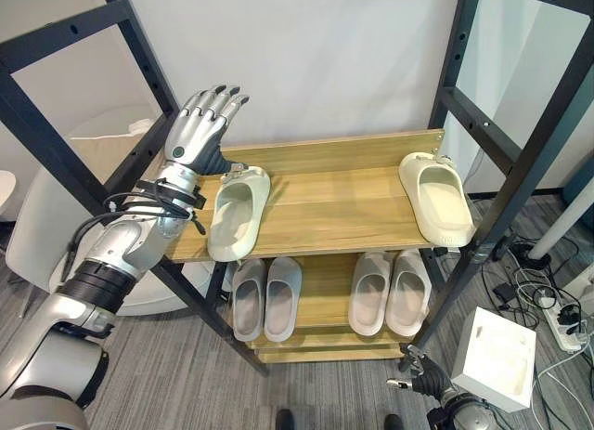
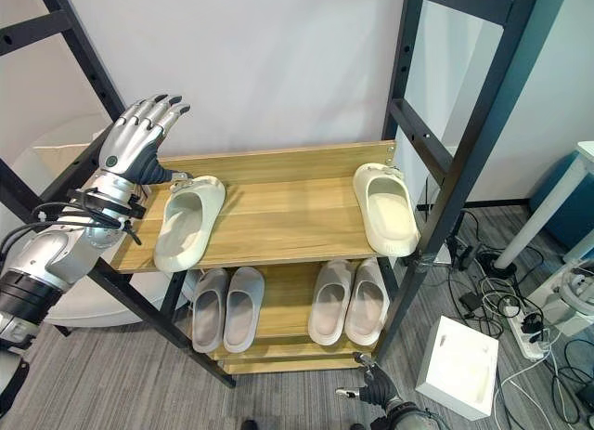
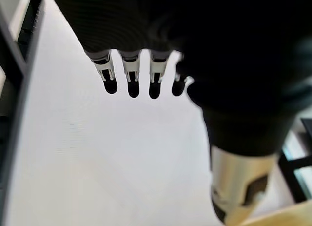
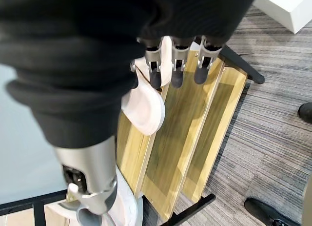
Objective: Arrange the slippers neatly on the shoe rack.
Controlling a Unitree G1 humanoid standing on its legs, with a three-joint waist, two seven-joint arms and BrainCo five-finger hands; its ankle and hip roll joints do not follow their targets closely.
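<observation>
Your left hand [image 1: 200,123] is raised above the left end of the top shelf [image 1: 325,202], fingers straight and spread, grasping nothing; its thumb is partly hidden behind the palm in the head views. In the left wrist view the fingertips [image 3: 132,87] point at a plain white wall [image 3: 97,162], and you see no slipper past them.

Just beside and below that hand, the left cream slipper [image 1: 238,211] lies on the top shelf, its toe end overhanging the front edge and tilted slightly toward the rack's left end. Whether the hand's heel touches the slipper's back end cannot be told.

The right cream slipper [image 1: 436,196] lies at the far right of the same shelf, well apart from the first, its toe near the front edge beside the black upright [image 1: 520,184].

On the lower shelf [image 1: 329,291] two pairs of grey slippers sit side by side: one pair [image 1: 265,297] left, one pair [image 1: 390,292] right. Their back ends are hidden under the top shelf.

Your right hand [image 1: 422,382] hangs low near the floor by the rack's front right foot, cut off by the frame edge in the head views; in the right wrist view its fingers [image 4: 176,70] are relaxed and grasp nothing.

A white box [image 1: 499,358] stands on the grey carpet [image 1: 186,384] right of the rack. A person's dark shoes [image 4: 265,212] show at the carpet's edge, cut off
</observation>
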